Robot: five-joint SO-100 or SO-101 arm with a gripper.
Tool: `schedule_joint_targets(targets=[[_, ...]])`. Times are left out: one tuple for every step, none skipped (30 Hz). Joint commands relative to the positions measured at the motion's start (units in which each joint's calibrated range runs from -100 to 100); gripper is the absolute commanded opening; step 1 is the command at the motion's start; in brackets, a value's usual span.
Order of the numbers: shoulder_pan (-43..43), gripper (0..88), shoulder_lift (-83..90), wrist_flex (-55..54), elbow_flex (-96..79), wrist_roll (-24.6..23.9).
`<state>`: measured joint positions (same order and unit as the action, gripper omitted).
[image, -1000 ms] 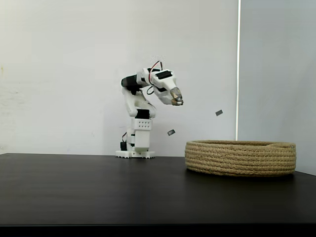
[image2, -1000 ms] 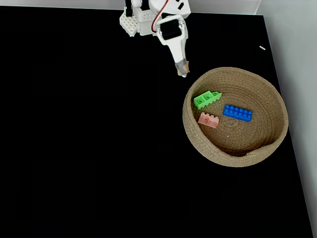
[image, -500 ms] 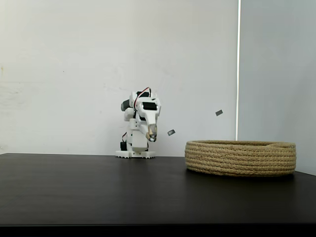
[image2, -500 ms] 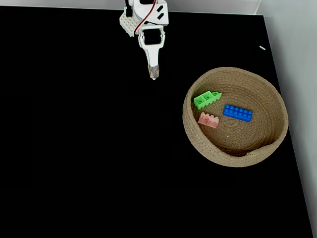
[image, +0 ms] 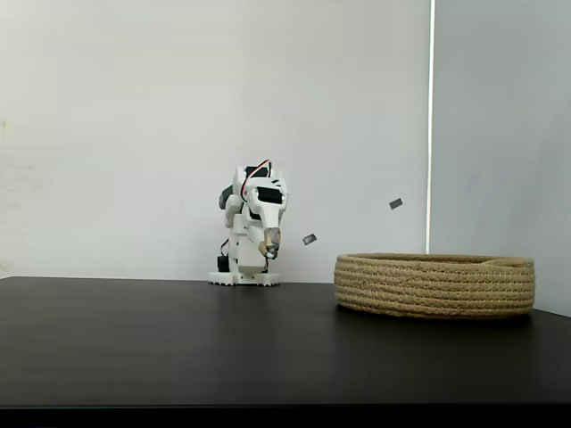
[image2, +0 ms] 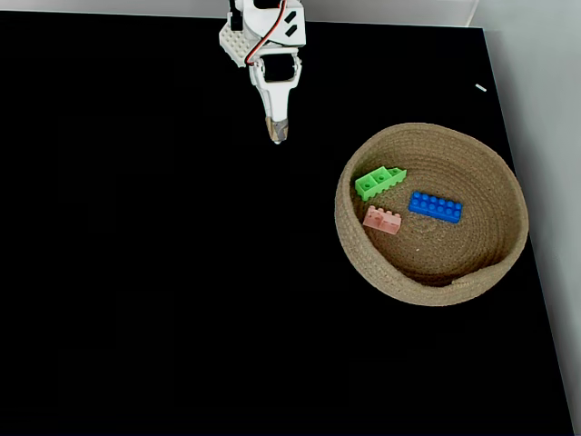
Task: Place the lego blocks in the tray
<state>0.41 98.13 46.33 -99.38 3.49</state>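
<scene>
Tool (image2: 278, 136) hangs low near the arm's base (image2: 238, 44), tip aimed down at the bare table (image2: 136, 272), fingers together w/ nothing between them (folded in, prob. a rest pose since there's nothing left to fetch). Side-on fixed view has it (image: 268, 250) tucked in front of the base, well apart from the tray (image: 434, 283).

Tray (image2: 497, 271) sits to the right in the top-down view, holding all 3 bricks: pink (image2: 382, 220) nearest, green (image2: 379, 182) by the rim closest to the arm, blue (image2: 435, 206) toward the middle. None touch; they lie loose where dropped. Job looks done, I'd say.
</scene>
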Motion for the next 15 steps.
schedule_joint_targets(targets=[[-0.5, 0.4, 0.7, 0.0, -0.6, -0.4], [-0.4, 0.4, 0.7, 0.0, -0.6, -0.4], [-0.4, 0.4, 0.7, 0.0, -0.6, -0.4], [-0.4, 0.5, 0.7, 0.0, -0.6, -0.4], [-0.3, 0.5, 0.7, 0.0, -0.6, -0.4], [-0.3, 0.5, 0.7, 0.0, -0.6, -0.4], [-0.3, 0.5, 0.7, 0.0, -0.6, -0.4], [-0.2, 0.5, 0.7, 0.0, -0.6, -0.4], [-0.2, 0.5, 0.7, 0.0, -0.6, -0.4], [-0.2, 0.5, 0.7, 0.0, -0.6, -0.3], [-0.2, 0.5, 0.7, 0.0, -0.6, -0.3], [-0.1, 0.5, 0.7, 0.0, -0.6, -0.3], [-0.1, 0.5, 0.7, 0.0, -0.6, -0.3], [-0.1, 0.5, 0.7, 0.0, -0.6, -0.3], [-0.1, 0.5, 0.7, 0.0, -0.6, -0.3]])
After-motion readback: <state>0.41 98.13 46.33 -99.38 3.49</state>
